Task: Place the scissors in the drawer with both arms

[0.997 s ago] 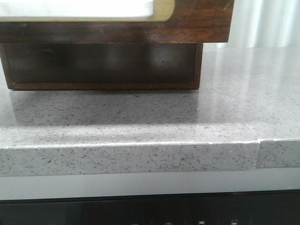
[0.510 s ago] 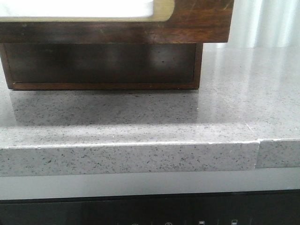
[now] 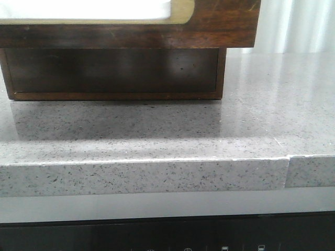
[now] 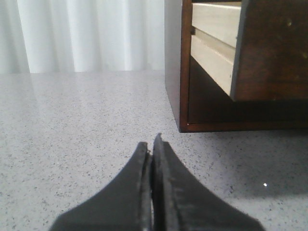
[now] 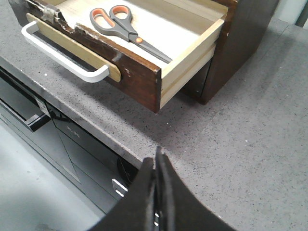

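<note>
So scissors (image 5: 126,29) lying inside open drawer (image 5: 139,82). Left end effector (image 4: 153,144) and right end effector (image 5: 158,156) hovering pinched closed, empty. Closing next, I'm guessing: push front squarely, both sides evenly, avoiding handle (image 5: 62,60).

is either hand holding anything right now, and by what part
Nothing is held. The left hand and the right hand are both shut on nothing. The scissors lie loose inside the open drawer.

Kitchen: stone countertop (image 3: 157,130), oven (image 3: 167,232) below
</note>
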You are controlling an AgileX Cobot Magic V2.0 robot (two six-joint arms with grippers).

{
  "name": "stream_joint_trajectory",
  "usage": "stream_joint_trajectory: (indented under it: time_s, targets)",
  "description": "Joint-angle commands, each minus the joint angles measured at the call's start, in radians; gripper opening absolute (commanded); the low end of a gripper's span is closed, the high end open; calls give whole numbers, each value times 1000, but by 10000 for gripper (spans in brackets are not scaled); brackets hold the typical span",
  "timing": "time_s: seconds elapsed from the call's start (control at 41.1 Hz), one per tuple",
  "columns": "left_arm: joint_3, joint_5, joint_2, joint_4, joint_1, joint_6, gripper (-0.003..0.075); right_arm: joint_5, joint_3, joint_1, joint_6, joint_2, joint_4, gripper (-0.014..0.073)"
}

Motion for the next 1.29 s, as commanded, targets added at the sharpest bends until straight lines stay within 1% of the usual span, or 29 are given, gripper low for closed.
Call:
stream_joint_trajectory:
  time_s: [0.0,0.365,0.486,0.535,0.729,1.264]
  targets:
    - [25,-103,-20,-11,2,-7,-20,-71,-23,-2,-4,5,-12,-117]
    - [25,-118,-18,12,3,-19,-20,-71,-23,-2,-4,5,-12,-117]
    - [25,-109,-18,68,3,-104,-20,-71,-23,-2,-4,5,-12,-117]
    - [25,-109,-18,84,3,-117,-20,-71,-23,-2,-4,5,-12,-117]
    - [25,-109,-18,74,38,-117,-20,-71,-23,-2,-4,5,-12,-117]
    - [25,-109,-18,64,22,-117,-20,-71,-23,-2,-4,5,-12,-117]
